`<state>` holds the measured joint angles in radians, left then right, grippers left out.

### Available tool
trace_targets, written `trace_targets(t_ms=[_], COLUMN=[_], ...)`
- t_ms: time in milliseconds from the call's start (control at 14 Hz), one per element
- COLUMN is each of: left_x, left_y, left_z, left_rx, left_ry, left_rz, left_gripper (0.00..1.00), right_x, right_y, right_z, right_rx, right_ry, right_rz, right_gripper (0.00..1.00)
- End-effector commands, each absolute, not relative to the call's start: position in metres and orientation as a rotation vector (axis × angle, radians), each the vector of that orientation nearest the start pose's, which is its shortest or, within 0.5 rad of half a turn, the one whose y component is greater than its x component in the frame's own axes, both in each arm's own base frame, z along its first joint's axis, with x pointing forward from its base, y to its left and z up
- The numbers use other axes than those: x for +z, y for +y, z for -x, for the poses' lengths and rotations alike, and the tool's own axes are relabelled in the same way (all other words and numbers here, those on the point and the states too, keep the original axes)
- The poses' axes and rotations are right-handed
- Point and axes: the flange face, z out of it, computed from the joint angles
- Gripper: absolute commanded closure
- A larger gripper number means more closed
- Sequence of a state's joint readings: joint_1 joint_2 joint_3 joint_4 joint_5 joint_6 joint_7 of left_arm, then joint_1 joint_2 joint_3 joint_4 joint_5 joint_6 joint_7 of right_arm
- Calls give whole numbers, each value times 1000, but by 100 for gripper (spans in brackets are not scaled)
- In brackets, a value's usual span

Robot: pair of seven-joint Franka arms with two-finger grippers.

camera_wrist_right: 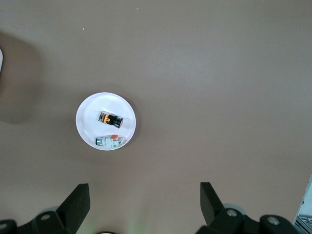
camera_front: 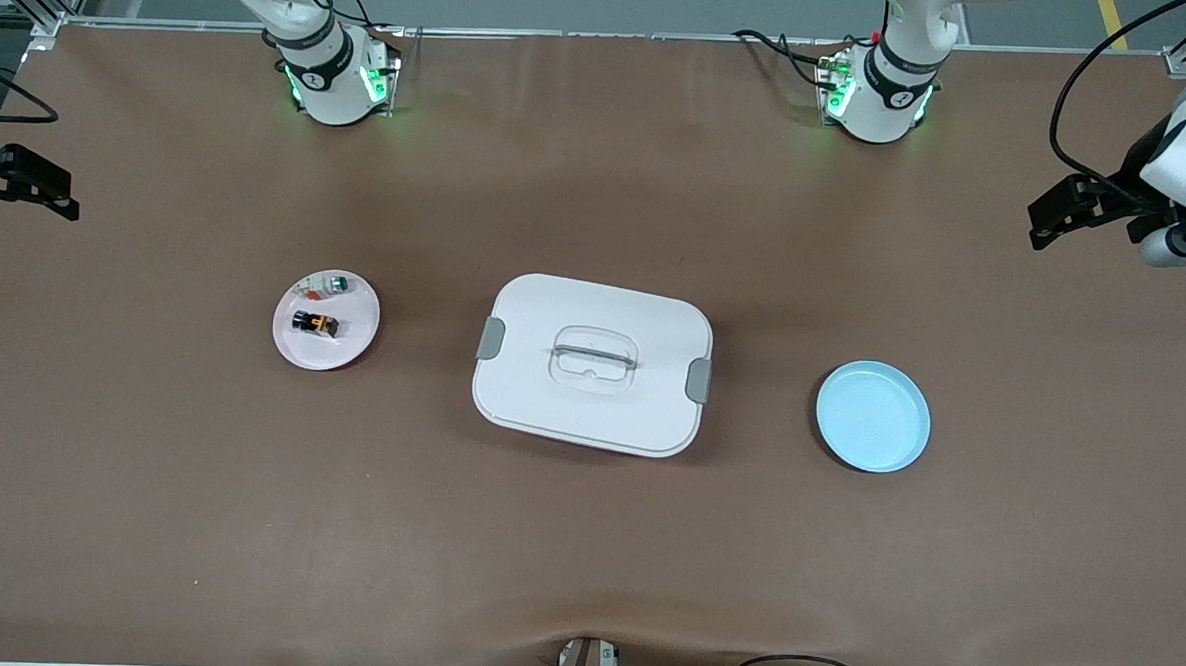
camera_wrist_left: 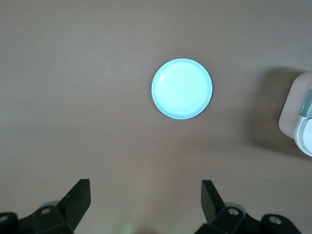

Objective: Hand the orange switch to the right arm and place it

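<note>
The orange switch [camera_front: 314,323], a tiny black part with an orange section, lies on a pink plate [camera_front: 353,338] toward the right arm's end of the table. It also shows in the right wrist view [camera_wrist_right: 110,119] on that plate [camera_wrist_right: 87,124]. My right gripper [camera_front: 54,194] is open and empty, high over the table's edge at the right arm's end [camera_wrist_right: 145,195]. My left gripper [camera_front: 1043,221] is open and empty, high over the left arm's end [camera_wrist_left: 145,195]. An empty blue plate [camera_front: 872,416] lies toward the left arm's end, also in the left wrist view [camera_wrist_left: 182,88].
A small white-green-red piece [camera_front: 335,284] lies on the pink plate beside the switch, also in the right wrist view [camera_wrist_right: 109,141]. A white lidded box [camera_front: 592,363] with grey clips stands mid-table between the plates; its corner shows in the left wrist view [camera_wrist_left: 300,117].
</note>
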<state>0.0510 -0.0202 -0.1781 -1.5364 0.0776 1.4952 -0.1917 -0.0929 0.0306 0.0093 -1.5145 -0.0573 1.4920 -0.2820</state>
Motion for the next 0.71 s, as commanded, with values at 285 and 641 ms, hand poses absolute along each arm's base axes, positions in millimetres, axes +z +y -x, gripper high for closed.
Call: trace_targets(t_ms=[285,641], left_x=[655,656], left_y=[-61,-66], left_z=[-527,-527], left_rx=[-12,-6], left_ry=[-80,-43], left_rz=[3070,3118], left_gripper=[0,0], right_x=[643,642], right_y=[-50,-50], right_z=[-557,-554], right_rx=[14,38], right_ry=[-163,62], right_rz=[3182,3115], right_gripper=[0,0])
